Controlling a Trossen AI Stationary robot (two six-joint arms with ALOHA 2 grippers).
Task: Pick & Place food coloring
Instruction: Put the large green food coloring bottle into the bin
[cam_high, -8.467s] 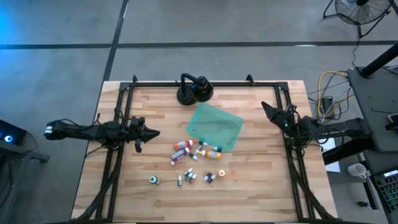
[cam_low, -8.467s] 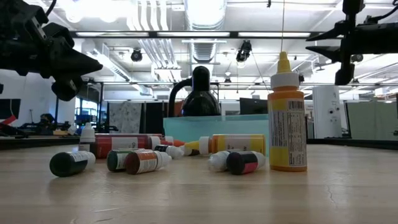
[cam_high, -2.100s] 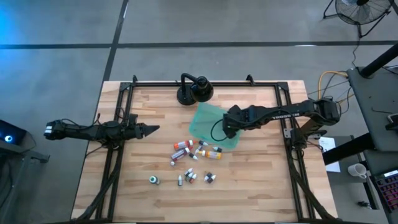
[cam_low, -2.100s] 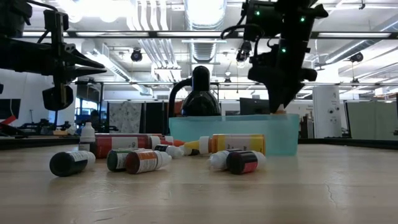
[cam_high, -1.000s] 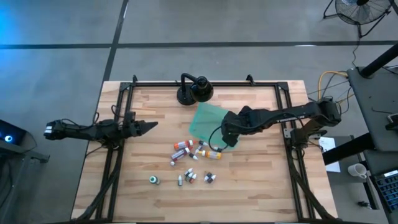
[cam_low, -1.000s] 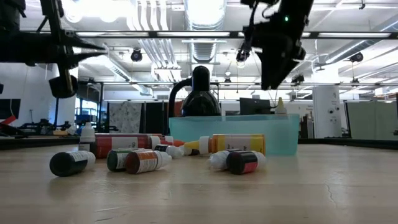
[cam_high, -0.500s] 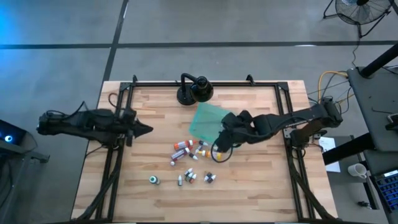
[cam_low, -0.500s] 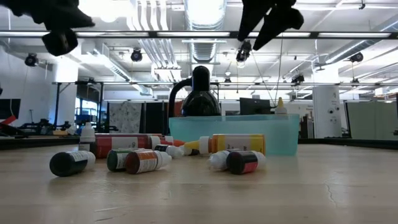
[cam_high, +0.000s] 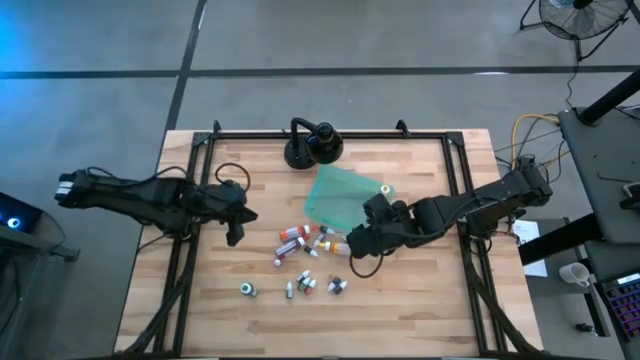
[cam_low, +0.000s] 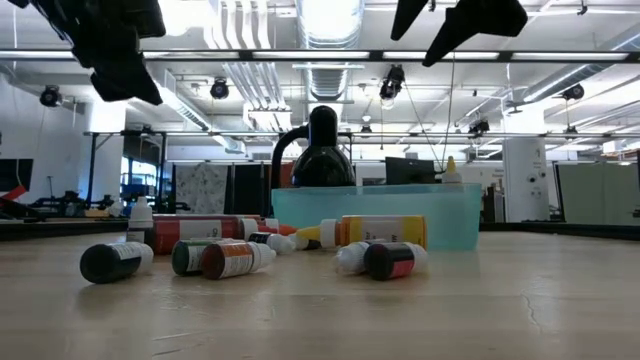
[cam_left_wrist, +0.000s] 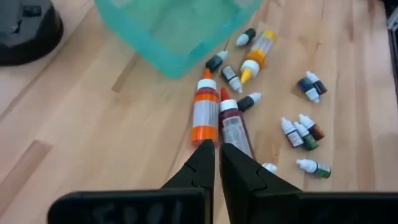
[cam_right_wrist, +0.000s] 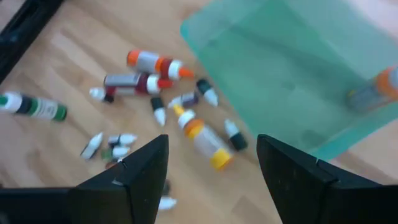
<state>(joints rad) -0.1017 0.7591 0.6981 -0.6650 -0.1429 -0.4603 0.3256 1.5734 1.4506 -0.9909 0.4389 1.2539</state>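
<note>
Hovering above scattered food coloring bottles (cam_high: 310, 250) beside teal bin (cam_high: 345, 200), right gripper (cam_high: 352, 243) gaped, empty (left gripper (cam_high: 238, 222) pinched closed, empty). Risk: descending fingers knocking crowded bottles, rolling them.

Pale wooden plank tabletop (cam_high: 420, 300) framed by black metal rails (cam_high: 330, 135). Translucent teal square plastic container (cam_high: 340, 195) near centre, tilted diamond-wise from above. Black round-based stand with domed head (cam_high: 312, 146) at far edge, just behind container. Grey concrete floor (cam_high: 320, 40) around.
</note>
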